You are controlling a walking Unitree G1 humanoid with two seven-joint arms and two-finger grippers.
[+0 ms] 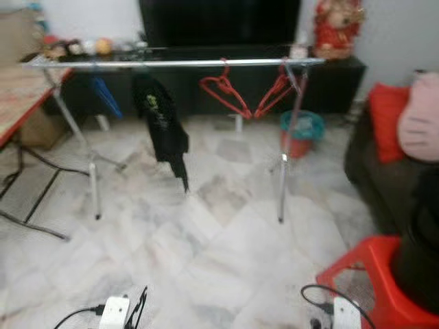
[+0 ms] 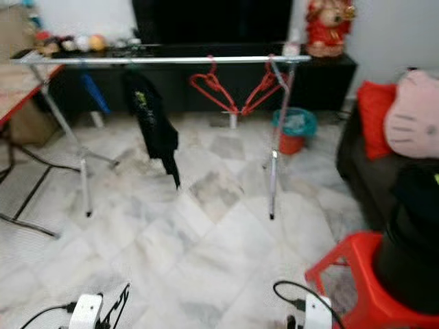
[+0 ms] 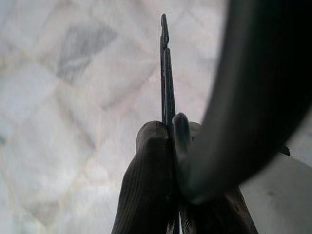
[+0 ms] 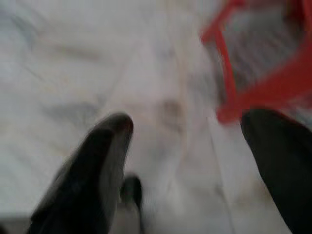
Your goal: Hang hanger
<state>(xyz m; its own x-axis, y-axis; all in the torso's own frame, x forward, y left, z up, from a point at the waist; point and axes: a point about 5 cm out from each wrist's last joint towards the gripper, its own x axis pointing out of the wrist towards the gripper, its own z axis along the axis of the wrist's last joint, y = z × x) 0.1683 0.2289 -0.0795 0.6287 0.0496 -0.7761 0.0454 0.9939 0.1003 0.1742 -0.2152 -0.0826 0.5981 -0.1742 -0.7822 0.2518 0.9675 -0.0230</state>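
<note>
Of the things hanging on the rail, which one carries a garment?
The hanger with the black garment, left of middle on the rail. The two red hangers toward the right end hang bare.

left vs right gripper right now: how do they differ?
1. The left gripper has its black fingers pressed together on a thin dark hanger; the right gripper has its fingers spread apart with nothing between them.
2. The left gripper hangs over bare marble floor; the right gripper hangs by the red plastic stool.
Both hang low, pointing at the floor.

Home living room: sofa (image 1: 374, 171), television (image 1: 219, 20)
</note>
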